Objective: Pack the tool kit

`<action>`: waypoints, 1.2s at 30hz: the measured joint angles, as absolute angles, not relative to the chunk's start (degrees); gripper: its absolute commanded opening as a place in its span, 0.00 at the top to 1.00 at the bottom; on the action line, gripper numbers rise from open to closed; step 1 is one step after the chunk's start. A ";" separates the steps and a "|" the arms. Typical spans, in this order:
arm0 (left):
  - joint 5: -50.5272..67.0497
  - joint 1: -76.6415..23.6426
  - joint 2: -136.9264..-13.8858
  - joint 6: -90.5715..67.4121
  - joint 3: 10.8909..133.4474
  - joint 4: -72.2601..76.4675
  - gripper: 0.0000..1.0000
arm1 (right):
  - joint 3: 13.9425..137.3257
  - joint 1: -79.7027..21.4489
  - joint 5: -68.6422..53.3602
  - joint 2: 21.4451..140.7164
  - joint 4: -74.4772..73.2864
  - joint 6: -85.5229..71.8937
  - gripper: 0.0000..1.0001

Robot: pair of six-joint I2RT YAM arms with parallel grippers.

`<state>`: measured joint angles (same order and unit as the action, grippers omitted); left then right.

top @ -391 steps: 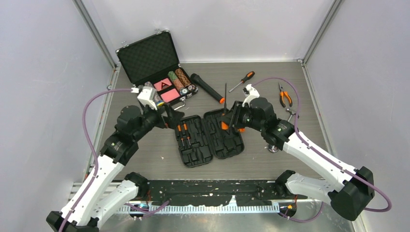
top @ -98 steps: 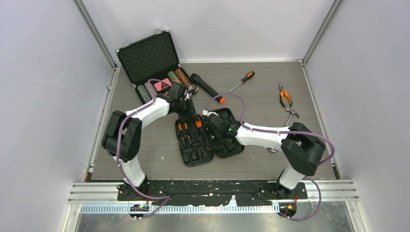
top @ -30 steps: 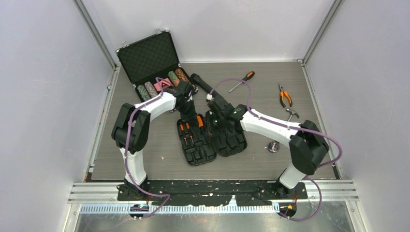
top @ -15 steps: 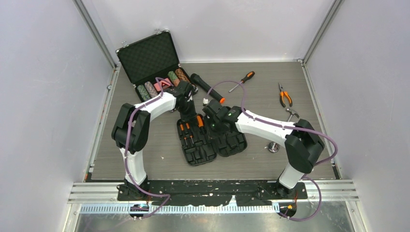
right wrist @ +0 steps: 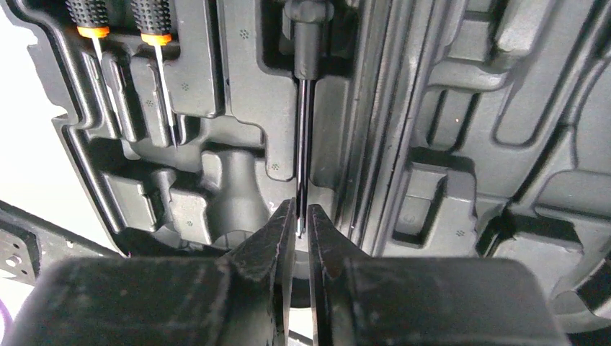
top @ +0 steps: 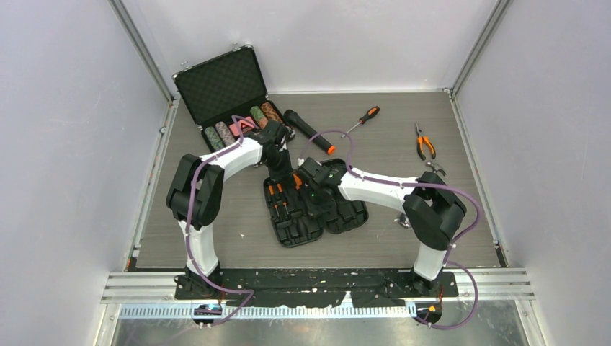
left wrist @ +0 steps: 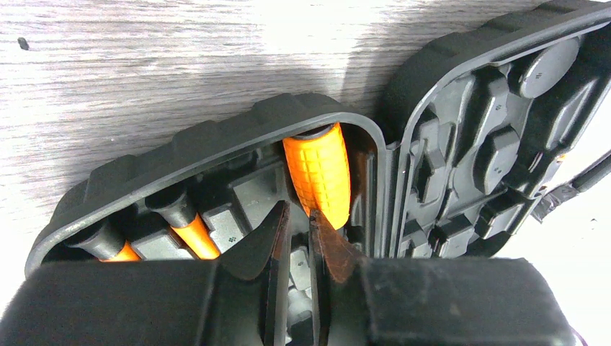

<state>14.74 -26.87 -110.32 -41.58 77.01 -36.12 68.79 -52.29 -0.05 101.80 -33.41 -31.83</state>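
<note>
With the orange-handled, thin-shafted screwdriver [left wrist: 318, 173] lying in the slot beside the hinge of the open black ribbed plastic clamshell case [top: 344, 214], the left pincer [left wrist: 298, 213], clenched empty, should press the handle squarely down while the right pincer [right wrist: 301, 210], clenched on the shaft tip, holds it aligned.

— How does the overhead view look?
— Bright and even, lit from above. Shadows on the worktop [top: 375, 245] are soft and faint. Everything is sharp, with a slight splay of straight lines toward the corners.
— And your left wrist view?
— Glare from 11 to 1 o'clock washes the wood grain pale, and at 4 o'clock it burns out to white. My left pincer [left wrist: 299, 216] is a dark, soft blur at 6 o'clock.
— The right?
— Dim inside the case [right wrist: 461, 144], though detail is crisp at 12 o'clock. There is a white blowout at 9 o'clock. My right pincer [right wrist: 301, 213] is out of focus at 6 o'clock.
</note>
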 measured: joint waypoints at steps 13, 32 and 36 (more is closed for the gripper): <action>14.72 -27.00 -110.52 -41.60 76.95 -35.79 0.89 | 68.79 -52.77 0.27 102.67 -33.15 -32.03 0.95; 16.64 -26.87 -111.63 -43.16 74.43 -30.68 0.86 | 73.58 -53.45 1.58 107.44 -38.02 -32.23 0.95; 16.95 -26.59 -109.58 -44.47 71.20 -26.79 0.76 | 74.48 -53.56 1.76 107.77 -39.07 -32.01 0.95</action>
<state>16.95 -26.59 -109.58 -44.47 71.20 -26.79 74.48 -53.56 1.76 107.77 -39.07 -32.01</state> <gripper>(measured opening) 0.173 0.073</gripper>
